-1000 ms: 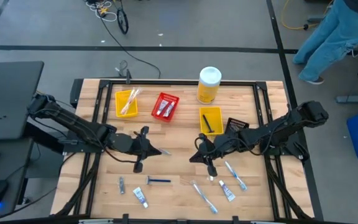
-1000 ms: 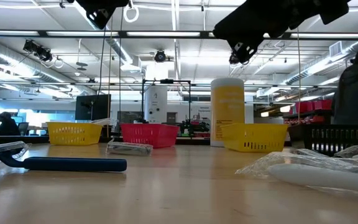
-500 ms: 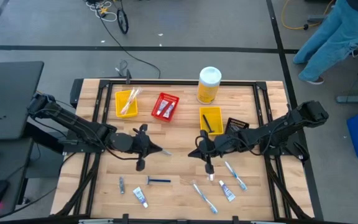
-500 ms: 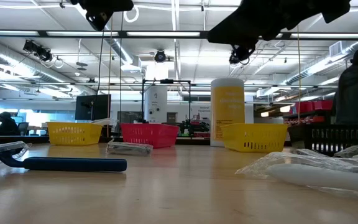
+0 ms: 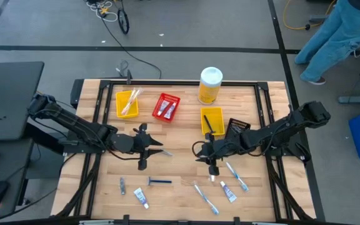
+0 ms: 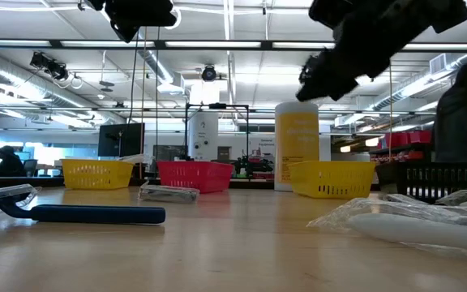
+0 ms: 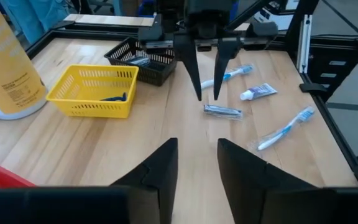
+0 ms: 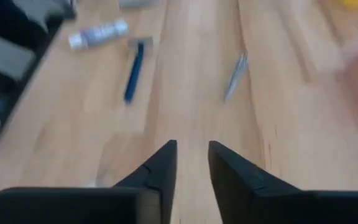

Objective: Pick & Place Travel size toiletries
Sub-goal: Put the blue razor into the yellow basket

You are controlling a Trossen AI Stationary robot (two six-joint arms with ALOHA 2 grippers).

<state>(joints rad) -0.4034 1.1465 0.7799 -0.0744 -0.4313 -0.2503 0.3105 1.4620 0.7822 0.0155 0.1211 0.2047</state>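
On the wooden surface (image 5: pixel 180 187) lie the small toiletries, all flat; a blue-handled razor (image 5: pixel 159 182) near the front left, with a white toothpaste tube (image 5: pixel 141 198) just below it and a small dark grey packet (image 5: pixel 122 185) to its left; a slim silvery packet (image 5: pixel 167 152) sits mid-surface; pale wrapped toothbrushes (image 5: pixel 204 197) and a second white tube (image 5: pixel 229 192) lie front right.

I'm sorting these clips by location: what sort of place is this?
Likely a robotics lab or workshop: exposed ceiling ducts, another framed rig behind the table, cables on the bare floor.
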